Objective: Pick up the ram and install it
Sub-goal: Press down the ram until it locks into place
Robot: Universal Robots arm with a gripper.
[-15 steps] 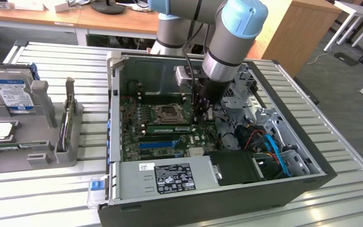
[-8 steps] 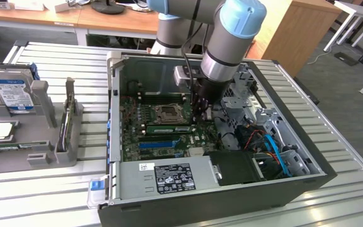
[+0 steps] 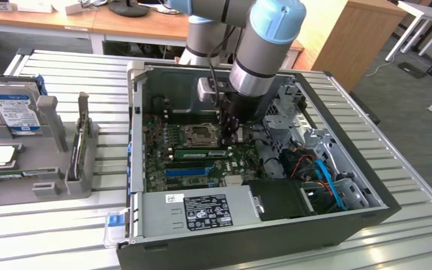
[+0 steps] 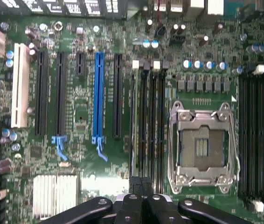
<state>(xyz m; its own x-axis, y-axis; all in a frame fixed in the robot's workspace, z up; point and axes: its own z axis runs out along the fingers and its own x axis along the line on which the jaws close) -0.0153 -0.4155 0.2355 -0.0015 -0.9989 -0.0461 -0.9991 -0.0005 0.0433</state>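
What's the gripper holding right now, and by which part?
Nothing, as far as shows: the gripper is shut above the motherboard, the ram already in a slot.

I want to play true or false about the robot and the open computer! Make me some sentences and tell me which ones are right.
1. The computer case lies open, so you can see inside. True.
2. The robot's hand is over the hard drive. False: it is inside the case, above the motherboard. The hard drive stands in the grey holder at the exterior view's left.
3. One long slot on the motherboard is blue. True: the blue slot sits among black ones.
4. A big fan covers the processor socket. False: the processor socket is bare, with its metal frame showing.
5. The hand is shut. True.
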